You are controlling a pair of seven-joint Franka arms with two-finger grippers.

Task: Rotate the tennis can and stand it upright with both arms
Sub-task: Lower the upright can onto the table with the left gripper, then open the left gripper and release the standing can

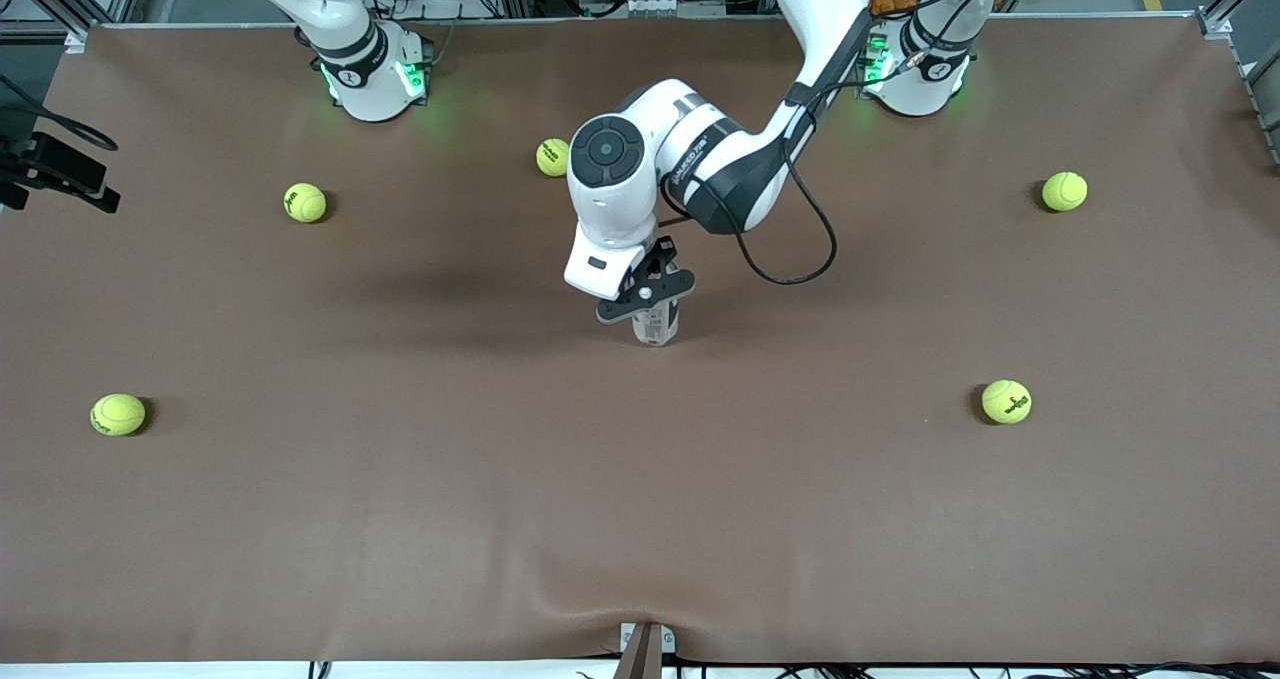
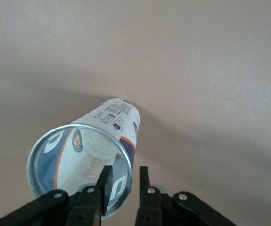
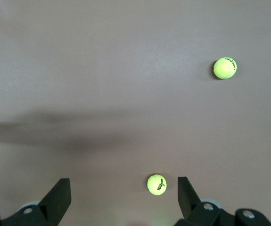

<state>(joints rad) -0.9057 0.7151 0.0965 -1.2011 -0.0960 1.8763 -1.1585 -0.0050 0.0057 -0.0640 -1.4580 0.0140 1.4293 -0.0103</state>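
Your brown table (image 1: pixel 640 519) spreads under both arms. Your left arm (image 1: pixel 700 159) reaches from its base down to the table's middle, while your right arm (image 1: pixel 350 49) waits raised high above the table. The tennis can (image 1: pixel 656 325) stands upright at the middle of the table, its open metal rim facing up. Your left gripper (image 1: pixel 648 294) sits at that rim, one finger (image 2: pixel 104 183) inside the can and the other outside, narrowly parted around the wall; you cannot tell whether they pinch it. Your right gripper (image 3: pixel 123 195) hangs with its fingers spread wide, grasping nothing. Five tennis balls (image 1: pixel 305 202) lie scattered, well apart from the can.
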